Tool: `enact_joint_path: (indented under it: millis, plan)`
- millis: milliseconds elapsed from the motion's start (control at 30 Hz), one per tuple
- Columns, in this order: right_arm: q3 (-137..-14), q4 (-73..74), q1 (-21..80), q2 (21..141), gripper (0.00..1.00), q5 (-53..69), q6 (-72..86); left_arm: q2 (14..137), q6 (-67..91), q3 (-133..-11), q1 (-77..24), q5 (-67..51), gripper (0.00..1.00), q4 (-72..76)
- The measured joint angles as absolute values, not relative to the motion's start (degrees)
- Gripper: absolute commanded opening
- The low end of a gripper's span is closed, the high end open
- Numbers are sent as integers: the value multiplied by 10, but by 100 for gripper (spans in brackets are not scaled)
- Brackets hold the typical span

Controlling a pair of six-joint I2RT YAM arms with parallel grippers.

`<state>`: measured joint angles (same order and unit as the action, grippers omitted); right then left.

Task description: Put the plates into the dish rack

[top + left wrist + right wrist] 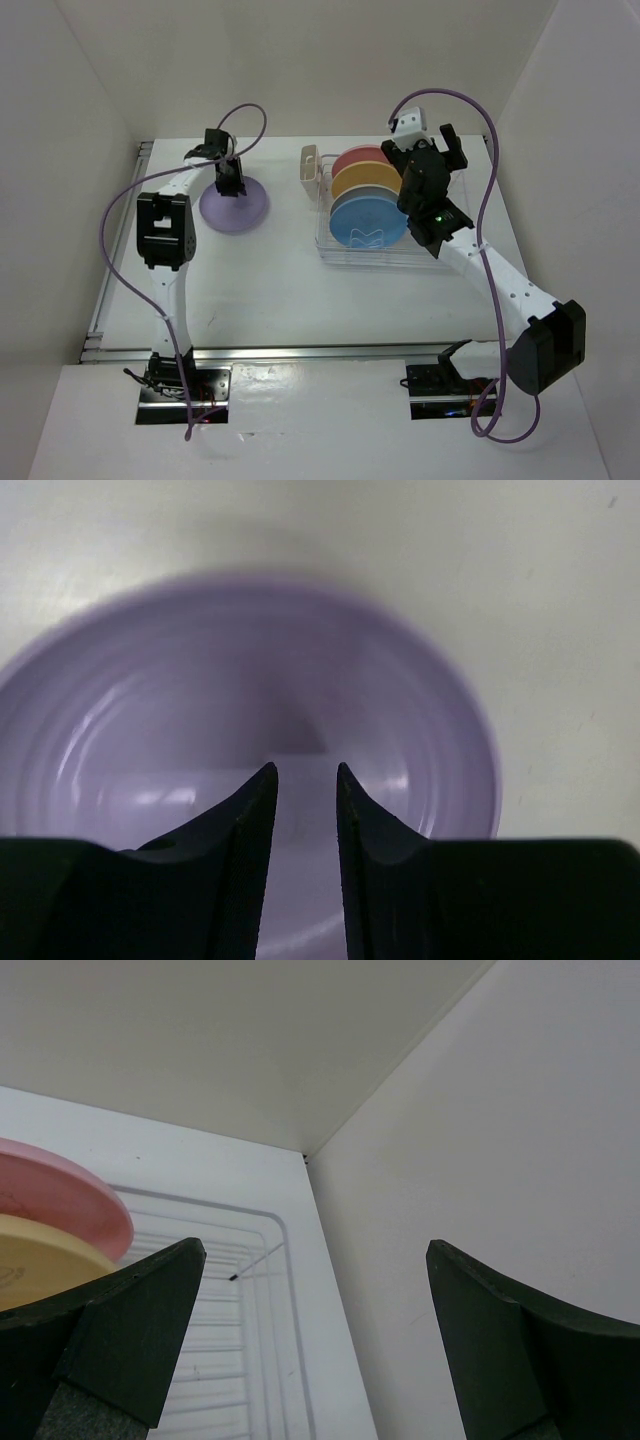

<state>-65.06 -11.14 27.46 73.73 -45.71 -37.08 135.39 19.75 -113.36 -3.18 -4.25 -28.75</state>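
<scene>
A lavender plate [240, 210] lies on the white table at the left. My left gripper [230, 185] is down over its middle. In the left wrist view the lavender plate [250, 680] fills the lower left of the picture and the left gripper [305, 768] has its tips a narrow gap apart, with only plate surface showing between them. The dish rack [345, 255] holds a pink plate [362, 158], an orange-yellow plate [365, 180] and a blue plate [368, 222], all on edge. My right gripper [420, 150] hovers wide open and holding nothing over the rack's far right corner.
A beige cutlery holder [309, 168] sits at the rack's far left end. The enclosure's right wall [480, 1160] stands close beside the rack wires [250, 1300]. A pink plate [60, 1195] and a yellowish plate [40, 1260] show at the right wrist view's left edge.
</scene>
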Motion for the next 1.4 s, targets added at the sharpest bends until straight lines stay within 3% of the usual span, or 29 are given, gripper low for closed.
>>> enact_joint_path:
  millis: [167, 400, 833, 1133, 1400]
  plan:
    - [-651, -110, 274, 740, 100, -452, -358, 1234, 185, -1025, -22, -25, 43, -325]
    - [-651, -93, 274, 750, 100, -439, -335, 1111, 150, -1011, 13, 11, 49, -314]
    - [-651, -81, 274, 750, 100, -435, -326, 1258, 136, -972, 102, -9, 48, -265]
    - [-651, -80, 274, 750, 100, -433, -326, 1274, 168, -969, 96, -78, 47, -197]
    - [-651, -80, 274, 751, 100, -433, -326, 1214, 169, -875, 95, -54, 47, -152]
